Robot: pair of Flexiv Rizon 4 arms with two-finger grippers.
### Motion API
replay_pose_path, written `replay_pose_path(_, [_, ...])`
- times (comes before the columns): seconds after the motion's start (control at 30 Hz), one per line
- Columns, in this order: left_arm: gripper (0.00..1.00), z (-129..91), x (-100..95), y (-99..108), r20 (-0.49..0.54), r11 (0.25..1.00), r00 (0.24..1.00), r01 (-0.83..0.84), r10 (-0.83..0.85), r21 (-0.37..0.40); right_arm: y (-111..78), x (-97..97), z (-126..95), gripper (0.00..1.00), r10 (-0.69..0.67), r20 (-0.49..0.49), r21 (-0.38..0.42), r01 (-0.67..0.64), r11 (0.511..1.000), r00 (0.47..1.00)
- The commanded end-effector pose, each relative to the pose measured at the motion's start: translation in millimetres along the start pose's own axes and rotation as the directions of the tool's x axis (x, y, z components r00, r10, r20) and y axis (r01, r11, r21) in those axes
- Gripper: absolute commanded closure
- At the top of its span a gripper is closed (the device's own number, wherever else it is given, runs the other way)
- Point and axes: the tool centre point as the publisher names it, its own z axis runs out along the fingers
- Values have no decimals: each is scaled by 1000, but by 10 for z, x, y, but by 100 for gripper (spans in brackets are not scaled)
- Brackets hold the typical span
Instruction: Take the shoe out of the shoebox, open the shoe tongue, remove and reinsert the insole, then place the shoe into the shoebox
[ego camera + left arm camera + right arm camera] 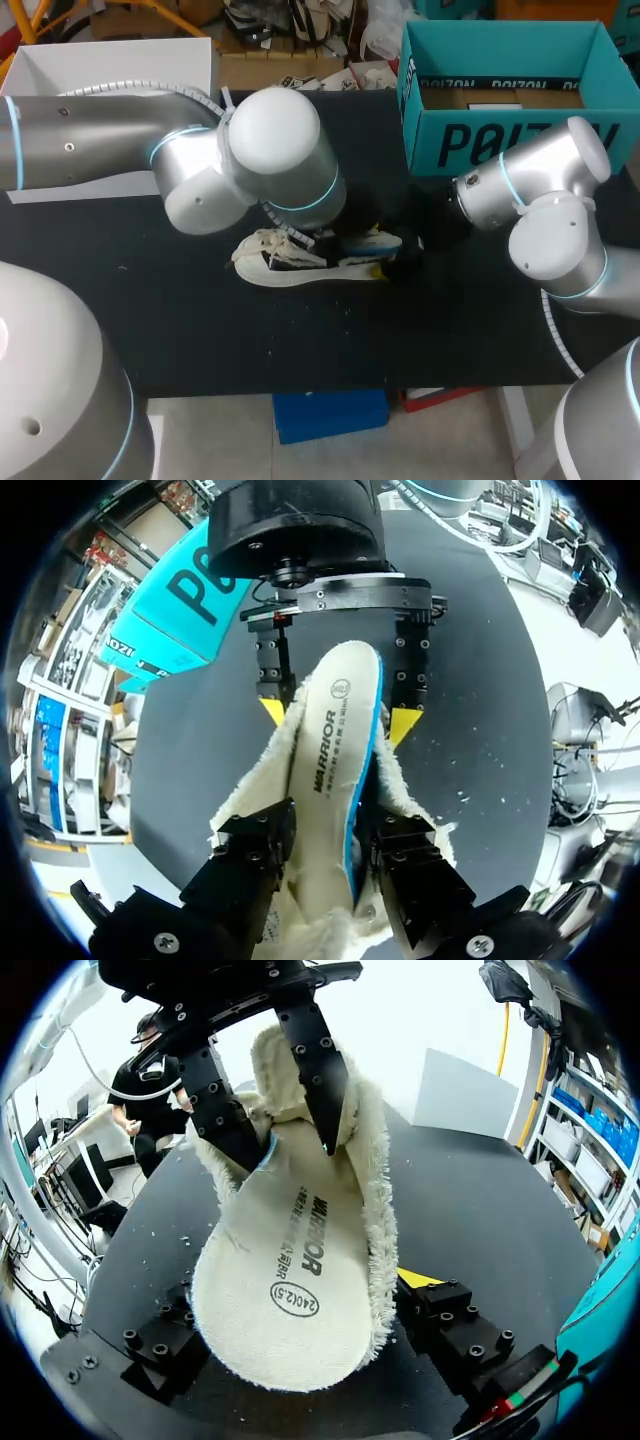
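head: shoe [285,262] out of box [510,140], lying on table [200,330], long axis left-right, toe seemingly left; insole [372,242] partly in, heel end sticking up; reinsertion and boxing remain | left wrist: left gripper [330,828] part open about insole, which runs lengthwise toward right gripper [337,718] | right wrist: insole heel end at right gripper, grip cannot be told

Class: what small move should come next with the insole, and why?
Probably lower the insole further into the shoe: the left tool is part open about one end, the right tool is at the other, and the insole seems partly in the shoe.
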Motion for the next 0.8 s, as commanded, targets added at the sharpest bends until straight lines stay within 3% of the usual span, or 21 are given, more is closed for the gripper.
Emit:
replay_pose_path(0.03, [64, 88, 1, -62, -11, 1000, 1000, -13, 14, 8, -27, -16, 27, 100, 2, 0, 3, -2, 1000, 1000])
replay_pose_path(0.53, [69, 195, -28, -291, -20, 997, 998, -64, 65, 40, -27, -16, 27, 100, 2, 0, 3, -2, 1000, 1000])
replay_pose_path(0.63, [78, 206, -34, -323, -22, 997, 997, -70, 71, 44, -27, -16, 27, 100, 2, 0, 3, -2, 1000, 1000])
replay_pose_path(0.7, [100, 211, -34, -340, -26, 996, 997, -77, 78, 48, -27, -16, 27, 100, 2, 0, 3, -2, 1000, 1000])
replay_pose_path(0.8, [100, 184, -28, -345, -26, 996, 996, -79, 80, 49, -27, -16, 27, 100, 2, 0, 3, -2, 1000, 1000])
